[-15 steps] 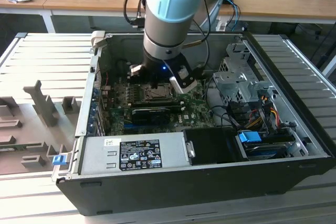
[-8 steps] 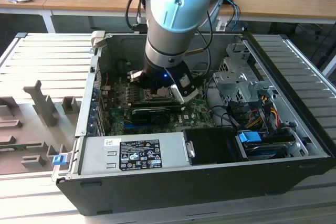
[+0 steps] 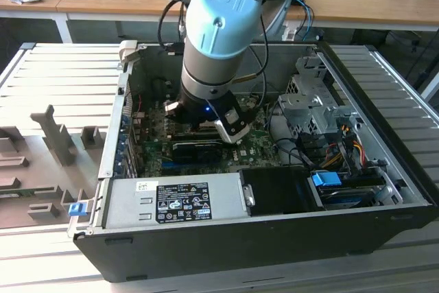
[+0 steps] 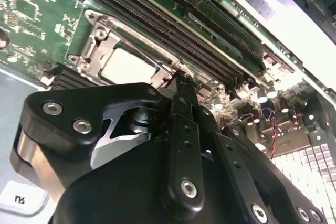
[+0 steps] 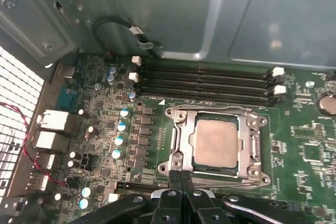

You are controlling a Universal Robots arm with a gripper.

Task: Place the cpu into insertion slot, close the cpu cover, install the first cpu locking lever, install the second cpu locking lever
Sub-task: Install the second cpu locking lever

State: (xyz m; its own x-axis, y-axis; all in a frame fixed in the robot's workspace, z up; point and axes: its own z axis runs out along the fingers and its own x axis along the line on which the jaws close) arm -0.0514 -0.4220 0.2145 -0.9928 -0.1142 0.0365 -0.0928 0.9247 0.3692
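Pressed together, the black two-fingered pincer (image 5: 181, 183) is hovering at the edge of the square silver-rimmed insertion slot (image 5: 216, 142) on the green circuit board (image 5: 299, 145). Inside it, the pale silver-beige square cpu (image 5: 215, 142) is sitting flat, with the thin silver hinged cpu cover (image 5: 178, 129) lying closed around it, beside the long black memory slots (image 5: 205, 85).

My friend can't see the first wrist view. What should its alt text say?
A cpu sits in its slot with the silver cover shut around it, on a green board. The black gripper is shut right at the cover's edge, opposite four long black memory slots.
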